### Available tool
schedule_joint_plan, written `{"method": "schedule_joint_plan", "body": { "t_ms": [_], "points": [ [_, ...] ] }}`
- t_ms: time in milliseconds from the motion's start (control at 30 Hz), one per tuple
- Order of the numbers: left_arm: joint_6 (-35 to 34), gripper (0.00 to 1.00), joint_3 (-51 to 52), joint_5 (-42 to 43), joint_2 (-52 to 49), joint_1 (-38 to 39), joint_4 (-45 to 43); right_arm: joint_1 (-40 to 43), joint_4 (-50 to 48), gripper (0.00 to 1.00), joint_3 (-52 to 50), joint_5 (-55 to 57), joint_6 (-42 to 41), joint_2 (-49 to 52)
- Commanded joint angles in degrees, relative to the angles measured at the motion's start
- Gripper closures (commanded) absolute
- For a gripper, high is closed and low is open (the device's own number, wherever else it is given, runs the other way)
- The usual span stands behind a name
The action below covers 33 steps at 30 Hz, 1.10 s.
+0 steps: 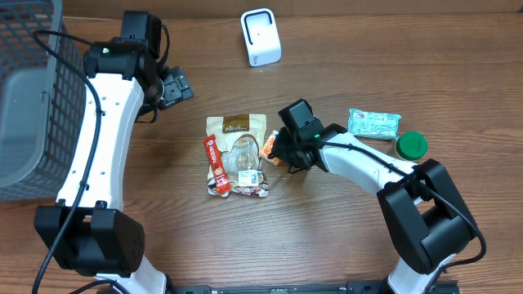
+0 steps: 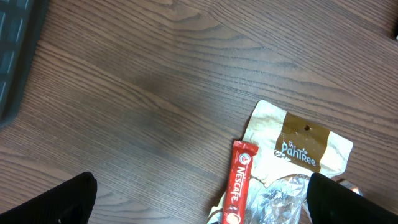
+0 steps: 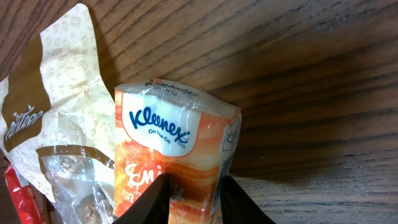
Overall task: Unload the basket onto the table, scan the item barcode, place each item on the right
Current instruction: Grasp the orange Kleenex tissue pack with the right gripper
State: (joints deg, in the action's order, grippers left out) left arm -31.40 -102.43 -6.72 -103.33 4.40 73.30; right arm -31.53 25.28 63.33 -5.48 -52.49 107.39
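At centre of the overhead frame, slightly right, we find the right gripper (image 1: 283, 153) part shut over the Kleenex pack's lower end, one finger over its printed face. The pack sits just beside the Pantree pouch (image 1: 237, 151), on its right. Whether it is off the table (image 1: 343, 237) we cannot tell. A grip at one end would leave the printed faces exposed, which is sensible in our judgement, since the code must face the reader. No barcode is visible to us in any view; poss. on the underside.

Scanner (image 1: 261, 37), white, stands at top centre of the frame, well apart from the pack. Left gripper (image 1: 175, 88) hangs at upper left, jaws wide apart, holding nothing. Its wrist view looks down on bare wood, w/ Nescafe stick (image 1: 216, 166) and pouch at lower right. We judge it parked aside so as not to obstruct. Basket (image 1: 33, 73) sits at far left, prob. for scanned goods.

Step in hand: grip not yet made, carry to scanner pending. Risk: the soft wrapper may sag or twist in the pinch, turning the code away.
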Motion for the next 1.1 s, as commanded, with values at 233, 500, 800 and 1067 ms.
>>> {"method": "schedule_joint_plan", "body": {
  "t_ms": [233, 500, 800, 1067],
  "points": [
    [0.1, 0.0, 0.1, -0.8, -0.5, 0.1, 0.0, 0.9, -0.2, 0.64, 0.3, -0.6, 3.0, -2.7],
    [0.1, 0.0, 0.1, -0.8, -0.5, 0.1, 0.0, 3.5, 0.2, 0.66, 0.3, -5.0, 2.8, -2.7],
    [0.1, 0.0, 0.1, -0.8, -0.5, 0.1, 0.0, 2.6, 0.3, 0.7, 0.1, -3.5, 3.0, -2.6],
    [0.1, 0.01, 0.1, -0.8, -0.5, 0.1, 0.0, 2.6, -5.3, 0.71, -3.8, -3.6, 2.0, -2.5]
  ]
}}
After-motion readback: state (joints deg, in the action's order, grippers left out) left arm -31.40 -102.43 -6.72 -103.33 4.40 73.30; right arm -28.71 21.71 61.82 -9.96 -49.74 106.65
